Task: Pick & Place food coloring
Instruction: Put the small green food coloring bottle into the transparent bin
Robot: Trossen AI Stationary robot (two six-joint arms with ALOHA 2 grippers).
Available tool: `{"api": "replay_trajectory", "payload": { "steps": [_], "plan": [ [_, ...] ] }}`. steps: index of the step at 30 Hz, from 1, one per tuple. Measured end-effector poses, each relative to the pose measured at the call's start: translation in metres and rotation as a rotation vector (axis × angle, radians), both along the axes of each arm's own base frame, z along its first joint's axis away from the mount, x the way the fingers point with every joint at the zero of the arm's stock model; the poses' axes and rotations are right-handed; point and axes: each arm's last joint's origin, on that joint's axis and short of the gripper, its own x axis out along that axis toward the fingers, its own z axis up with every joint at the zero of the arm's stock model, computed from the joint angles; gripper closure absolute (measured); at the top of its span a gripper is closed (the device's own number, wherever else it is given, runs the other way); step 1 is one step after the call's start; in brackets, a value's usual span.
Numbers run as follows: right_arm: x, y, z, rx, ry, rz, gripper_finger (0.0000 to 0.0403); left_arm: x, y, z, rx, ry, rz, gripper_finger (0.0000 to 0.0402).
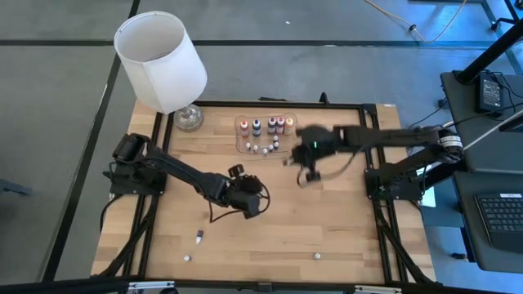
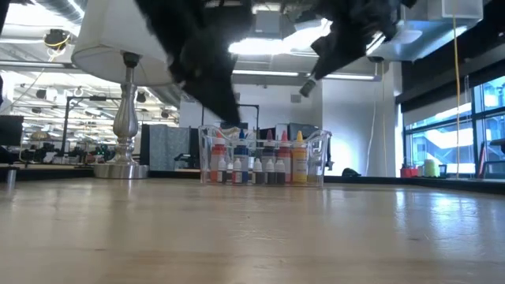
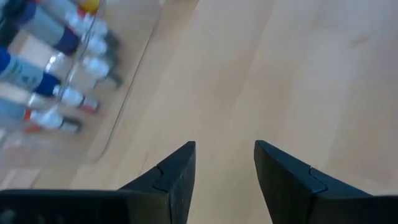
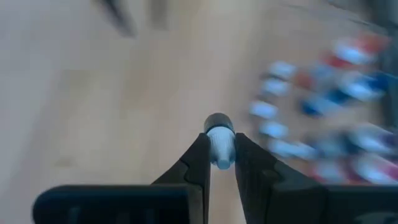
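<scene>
A clear tray (image 1: 243,145) at the table's far middle holds several food coloring bottles (image 1: 271,125), red, orange, blue and purple, plus tiny whitish ones; the low view shows it too (image 2: 264,158). My right gripper (image 1: 290,161) hangs just right of the tray, shut on a tiny whitish bottle (image 4: 219,149). My left gripper (image 3: 224,162) is open over bare wood near the table's middle (image 1: 255,198), with nothing between its fingers. My right gripper pinches the tiny whitish bottle's body (image 4: 219,155) between its two fingertips. The bottle's dark end (image 4: 217,121) sticks out past the fingertips. The fingers slant downward, and the bottle is lifted clear of the table.
A white-shaded lamp (image 1: 161,61) stands on its glass base (image 1: 188,119) at the far left. Loose tiny bottles lie near the front edge, two at the left (image 1: 198,238) (image 1: 188,257) and one at the right (image 1: 316,256). Bare wood lies between them.
</scene>
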Motion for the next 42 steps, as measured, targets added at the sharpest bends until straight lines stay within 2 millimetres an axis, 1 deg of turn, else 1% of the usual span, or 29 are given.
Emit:
{"api": "replay_trajectory", "payload": {
  "steps": [2,3,6,8,11,15,20,24,29,34,39,42],
  "plan": [
    [0.002,-0.021,0.01,-0.036,0.014,-0.089,0.0347,-0.005,0.006,-0.012,0.008,0.023,0.019,0.0241],
    [0.002,-0.03,0.012,-0.041,0.042,-0.125,0.0347,-0.007,0.008,-0.017,0.013,0.039,0.019,0.024],
    [0.008,-0.056,0.014,-0.036,0.092,-0.175,0.0347,-0.01,0.012,-0.028,0.005,0.044,-0.085,0.0241],
    [0.012,-0.071,0.008,-0.026,0.145,-0.201,0.0347,-0.01,0.015,-0.031,-0.046,-0.001,-0.192,0.0242],
    [0.022,-0.093,-0.005,-0.006,0.221,-0.241,0.0347,-0.015,0.026,-0.032,-0.119,-0.091,-0.327,0.0242],
    [0.036,-0.111,-0.023,0.006,0.318,-0.249,0.0347,-0.034,0.044,-0.028,-0.151,-0.267,-0.403,0.0239],
    [0.055,-0.12,-0.036,0.024,0.396,-0.229,0.0347,-0.062,0.057,-0.022,-0.126,-0.501,-0.441,0.0238],
    [0.066,-0.124,-0.045,0.047,0.448,-0.224,0.0347,-0.078,0.059,-0.02,-0.096,-0.635,-0.462,0.024],
    [0.075,-0.128,-0.059,0.066,0.48,-0.237,0.0347,-0.086,0.059,-0.021,-0.097,-0.646,-0.462,0.0242],
    [0.078,-0.13,-0.07,0.079,0.508,-0.245,0.0347,-0.086,0.059,-0.022,-0.104,-0.644,-0.46,0.0238],
    [0.081,-0.131,-0.076,0.08,0.511,-0.246,0.0347,-0.086,0.059,-0.023,-0.106,-0.637,-0.458,0.0239],
    [0.083,-0.132,-0.083,0.086,0.526,-0.248,0.0347,-0.087,0.059,-0.024,-0.107,-0.628,-0.458,0.0241]
  ]
}}
